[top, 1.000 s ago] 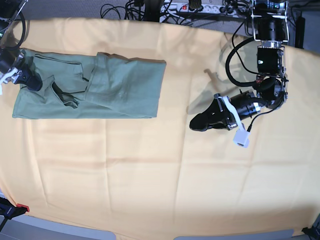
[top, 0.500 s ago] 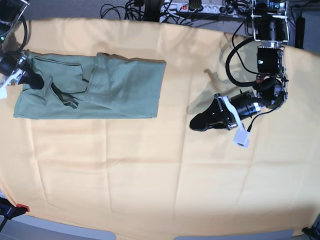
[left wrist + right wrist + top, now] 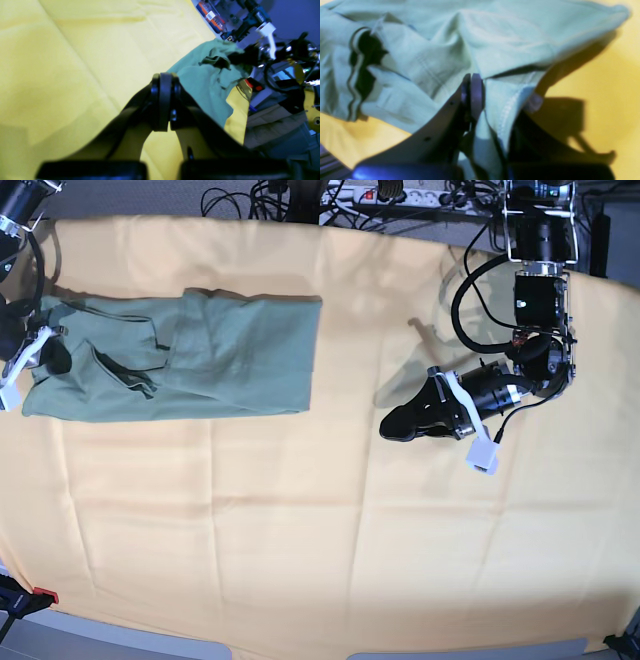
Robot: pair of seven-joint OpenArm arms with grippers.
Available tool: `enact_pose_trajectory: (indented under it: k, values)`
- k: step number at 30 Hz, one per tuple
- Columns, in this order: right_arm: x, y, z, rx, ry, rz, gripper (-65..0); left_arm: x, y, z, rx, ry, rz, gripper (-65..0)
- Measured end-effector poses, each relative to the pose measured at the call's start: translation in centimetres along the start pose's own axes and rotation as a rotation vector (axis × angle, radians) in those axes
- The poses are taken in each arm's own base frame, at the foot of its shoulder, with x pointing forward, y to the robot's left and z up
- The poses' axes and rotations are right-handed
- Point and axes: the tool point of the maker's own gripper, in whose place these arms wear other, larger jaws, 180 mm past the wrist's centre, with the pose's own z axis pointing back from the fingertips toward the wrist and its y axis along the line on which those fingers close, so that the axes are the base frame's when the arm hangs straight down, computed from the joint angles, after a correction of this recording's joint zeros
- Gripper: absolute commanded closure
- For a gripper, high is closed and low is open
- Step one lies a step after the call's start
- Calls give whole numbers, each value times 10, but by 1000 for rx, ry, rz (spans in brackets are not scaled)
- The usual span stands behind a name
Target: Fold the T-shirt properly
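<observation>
Partly hidden, right jaws (image 3: 472,95) pinch the T-shirt (image 3: 200,355); left jaws (image 3: 163,100) closed, empty.

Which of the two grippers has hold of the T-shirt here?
The right gripper, at the left edge of the base view, is shut on the T-shirt. The left gripper is shut on nothing, apart over the yellow cloth.

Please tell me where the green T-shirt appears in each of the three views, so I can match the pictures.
Base: the T-shirt lies at upper left on the yellow cloth.
Left wrist: right of centre, beyond the shut left gripper.
Right wrist: fills the upper frame, pinched by the right gripper.
Shared landmark: the yellow cloth under the shirt.
</observation>
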Motion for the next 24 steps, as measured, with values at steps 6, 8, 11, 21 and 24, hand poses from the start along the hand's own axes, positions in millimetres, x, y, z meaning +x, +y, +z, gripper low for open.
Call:
enact_pose_trajectory:
  k: [6,8,11,21,24]
  values:
    - [29,3,19,-105,-45,106,0,0,0,0,0,-1,0,0]
    - [34,4,24,-132,-50,136,0,0,0,0,-1,-1,0,0]
    - [38,14,30,-135,-67,155,0,-2,2,0,9,10,-6,0]
    - [46,137,51,126,-274,267,0,-5,4,0,25,28,-16,0]
    - [51,172,58,221,-367,249,0,-7,5,0,27,32,-14,0]
